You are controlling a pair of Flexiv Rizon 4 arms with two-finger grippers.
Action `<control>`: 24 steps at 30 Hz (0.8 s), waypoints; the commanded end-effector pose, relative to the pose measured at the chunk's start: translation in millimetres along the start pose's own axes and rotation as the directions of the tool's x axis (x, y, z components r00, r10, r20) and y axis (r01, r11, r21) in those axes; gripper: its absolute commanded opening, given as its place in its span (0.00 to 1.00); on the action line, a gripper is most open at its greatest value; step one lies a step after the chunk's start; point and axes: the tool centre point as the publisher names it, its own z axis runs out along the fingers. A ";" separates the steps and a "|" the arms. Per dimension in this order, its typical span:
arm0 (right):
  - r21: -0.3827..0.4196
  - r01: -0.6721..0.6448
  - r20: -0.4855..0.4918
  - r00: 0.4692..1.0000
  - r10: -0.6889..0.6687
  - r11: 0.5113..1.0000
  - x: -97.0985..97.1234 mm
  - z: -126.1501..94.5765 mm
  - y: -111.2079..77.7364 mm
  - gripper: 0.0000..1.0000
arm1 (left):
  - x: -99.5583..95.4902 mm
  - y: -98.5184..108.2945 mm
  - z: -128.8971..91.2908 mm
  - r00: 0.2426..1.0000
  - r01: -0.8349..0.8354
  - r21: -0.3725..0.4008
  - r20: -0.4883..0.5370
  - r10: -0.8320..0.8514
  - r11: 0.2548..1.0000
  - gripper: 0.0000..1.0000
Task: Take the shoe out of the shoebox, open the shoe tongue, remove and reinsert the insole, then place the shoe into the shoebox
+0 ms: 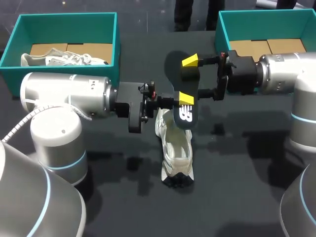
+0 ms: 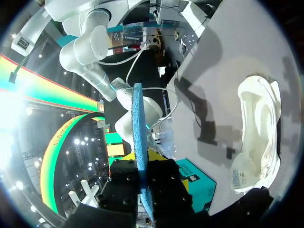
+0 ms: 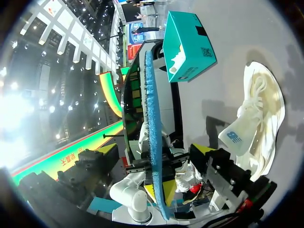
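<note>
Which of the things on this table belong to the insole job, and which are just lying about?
In the job: insole, in the left gripper; white shoe on the table; empty shoebox, probably.
Lying about: second shoebox; the shoe inside it.

The left arm (image 1: 69,96) comes in from the left side, its forearm lying level above the table and its wrist pointing toward the middle. The left gripper (image 1: 167,101) is clamped tight, its two black fingers (image 2: 124,189) pressing from either side on the thin insole (image 1: 186,114). The right arm (image 1: 282,74) reaches in from the right, also level, meeting the left one almost head-on. The right gripper (image 1: 188,79) stands spread wide, its yellow tips (image 1: 190,60) well apart. The insole passes between them and neither finger touches it.
</note>
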 end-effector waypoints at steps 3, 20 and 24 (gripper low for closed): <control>0.000 -0.001 0.003 1.000 0.001 1.000 -0.3 1.2 -0.4 1.00 | 0.4 -0.2 1.3 1.000 -0.001 -0.001 0.000 0.001 1.000 0.00; -0.062 0.033 0.050 0.998 -0.030 0.997 7.2 -0.3 2.8 1.00 | 0.4 -0.2 1.3 1.000 -0.001 -0.001 0.000 0.001 1.000 0.00; -0.106 0.046 0.019 0.999 -0.044 0.993 9.1 -11.5 9.6 1.00 | 0.4 -0.2 1.3 1.000 -0.001 -0.001 0.000 0.001 1.000 0.00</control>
